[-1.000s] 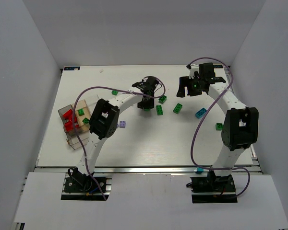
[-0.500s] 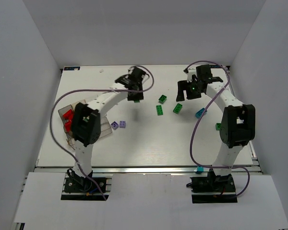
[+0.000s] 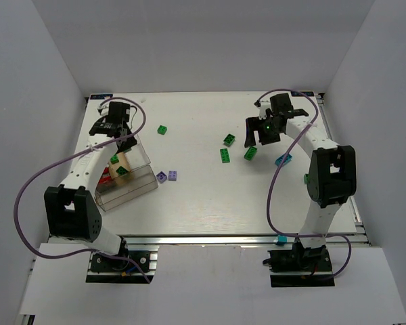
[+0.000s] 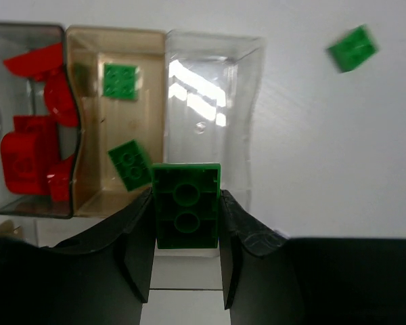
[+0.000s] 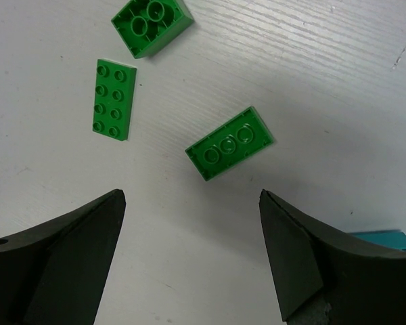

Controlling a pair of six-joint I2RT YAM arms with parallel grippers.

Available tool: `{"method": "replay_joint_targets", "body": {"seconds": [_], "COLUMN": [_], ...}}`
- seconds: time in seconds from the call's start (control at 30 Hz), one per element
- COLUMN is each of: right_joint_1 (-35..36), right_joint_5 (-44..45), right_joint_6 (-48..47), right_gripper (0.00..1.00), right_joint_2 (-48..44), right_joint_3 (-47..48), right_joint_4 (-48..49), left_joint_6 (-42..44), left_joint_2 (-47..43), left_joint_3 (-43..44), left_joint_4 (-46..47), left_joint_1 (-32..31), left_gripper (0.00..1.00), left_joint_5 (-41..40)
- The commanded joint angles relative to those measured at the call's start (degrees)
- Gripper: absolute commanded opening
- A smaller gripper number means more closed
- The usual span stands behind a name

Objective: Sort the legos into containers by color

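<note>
My left gripper (image 4: 186,198) is shut on a green lego (image 4: 186,206), seen from its underside. It hangs over the clear container (image 4: 210,54), at the near edge between the tan middle compartment and the bare right one. The tan compartment holds two green legos (image 4: 120,80), the left one red pieces (image 4: 27,159). In the top view the left gripper (image 3: 120,139) sits above the container (image 3: 132,191). My right gripper (image 5: 193,196) is open above the table, with a green lego (image 5: 230,143) just beyond its fingertips.
Two more green legos (image 5: 114,99) (image 5: 152,24) lie past the right gripper (image 3: 259,135), and a teal one (image 3: 283,160) to its right. Another green lego (image 3: 162,130) and two purple ones (image 3: 167,177) lie near the container. A teal lego (image 3: 279,240) sits on the front rail.
The left arm has swung from the table's middle to the left, carrying the green lego over the container. The right gripper has shifted slightly toward the green legos and opened a little wider.
</note>
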Motion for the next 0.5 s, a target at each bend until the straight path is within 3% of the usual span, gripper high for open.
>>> {"method": "replay_joint_targets", "body": {"seconds": [0.0, 0.3, 0.43, 0.47], "right_joint_1": [0.03, 0.82, 1.26, 1.26], "right_joint_5": [2.35, 4.29, 5.43, 5.61], "right_joint_6": [0.63, 2.04, 2.04, 2.04], "right_gripper": [0.85, 0.86, 0.87, 0.87], "right_joint_2": [1.78, 4.86, 5.57, 5.92], "right_joint_3": [3.4, 5.78, 5.87, 5.87], "right_joint_4": [-1.22, -4.03, -4.38, -4.3], "left_joint_6": [1.05, 2.46, 3.08, 3.16], "left_joint_2": [-1.09, 2.24, 4.35, 4.88], "left_joint_3": [-2.79, -9.12, -8.68, -8.42], "left_joint_4": [0.28, 5.29, 6.69, 6.7], "left_joint_1": [3.35, 9.06, 10.29, 10.29], "left_gripper": [0.03, 0.16, 0.44, 0.56], "left_joint_5": [-0.51, 0.19, 1.77, 1.77]}}
